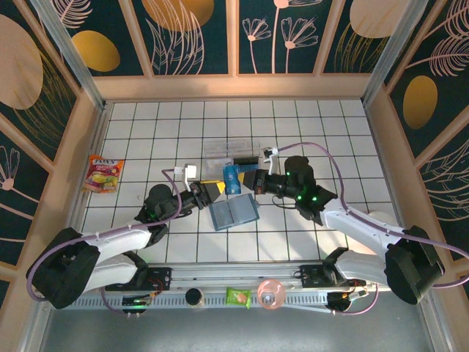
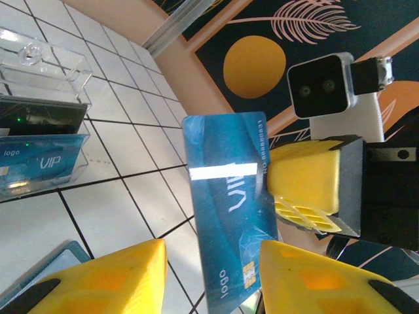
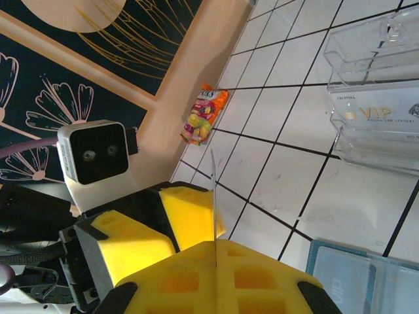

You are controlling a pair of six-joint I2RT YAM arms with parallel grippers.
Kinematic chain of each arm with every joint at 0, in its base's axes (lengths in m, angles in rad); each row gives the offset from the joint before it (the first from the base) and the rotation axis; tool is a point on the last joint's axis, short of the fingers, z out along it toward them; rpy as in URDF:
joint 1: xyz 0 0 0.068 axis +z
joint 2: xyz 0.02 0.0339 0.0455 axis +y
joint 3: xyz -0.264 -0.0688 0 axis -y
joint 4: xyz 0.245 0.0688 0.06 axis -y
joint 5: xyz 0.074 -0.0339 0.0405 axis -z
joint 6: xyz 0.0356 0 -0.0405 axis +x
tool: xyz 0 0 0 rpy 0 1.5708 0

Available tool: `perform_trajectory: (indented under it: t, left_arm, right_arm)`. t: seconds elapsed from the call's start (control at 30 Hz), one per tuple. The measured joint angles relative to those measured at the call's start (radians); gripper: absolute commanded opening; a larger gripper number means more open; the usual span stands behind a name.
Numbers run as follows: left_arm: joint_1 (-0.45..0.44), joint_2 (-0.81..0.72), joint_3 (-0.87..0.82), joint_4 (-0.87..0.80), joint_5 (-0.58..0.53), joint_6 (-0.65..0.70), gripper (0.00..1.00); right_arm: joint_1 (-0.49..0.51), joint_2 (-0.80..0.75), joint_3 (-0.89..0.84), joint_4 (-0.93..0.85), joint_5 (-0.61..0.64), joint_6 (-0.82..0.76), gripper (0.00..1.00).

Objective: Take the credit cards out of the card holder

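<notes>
Yellow fingers (image 2: 98, 275) of the left hand (image 1: 215, 190) stand half-spread either side of 1 blue credit card (image 2: 226, 216), apparently to take it over. Right hand (image 3: 215, 250) pinches the card's edge, clear of the table (image 1: 146, 147). Card holder (image 1: 234, 213) lies open at 6 o'clock of the card.

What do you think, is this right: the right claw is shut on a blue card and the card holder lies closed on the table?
Not quite. The card holder lies open, not closed, on the table; the top external view shows its two halves spread flat. The right claw is indeed shut on a blue card.
</notes>
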Motion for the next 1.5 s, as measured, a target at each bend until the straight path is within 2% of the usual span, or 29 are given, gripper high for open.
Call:
perform_trajectory:
  t: [0.3,0.53,0.77,1.5]
  left_arm:
    - [0.0,0.027,-0.003,0.056,0.04,-0.012,0.34]
    - [0.011,0.058,-0.007,0.085,0.053,-0.034,0.21]
    - [0.013,0.058,-0.013,0.082,0.05,-0.034,0.26]
    - [0.012,0.032,-0.016,0.071,0.038,-0.033,0.3]
  right_arm:
    - [0.006,0.02,0.0,0.035,-0.002,0.008,0.0]
    - [0.008,0.046,0.002,0.072,0.0,0.023,0.0]
    - [0.009,0.069,0.004,0.09,0.0,0.027,0.0]
    - [0.016,0.064,0.01,0.082,0.003,0.025,0.0]
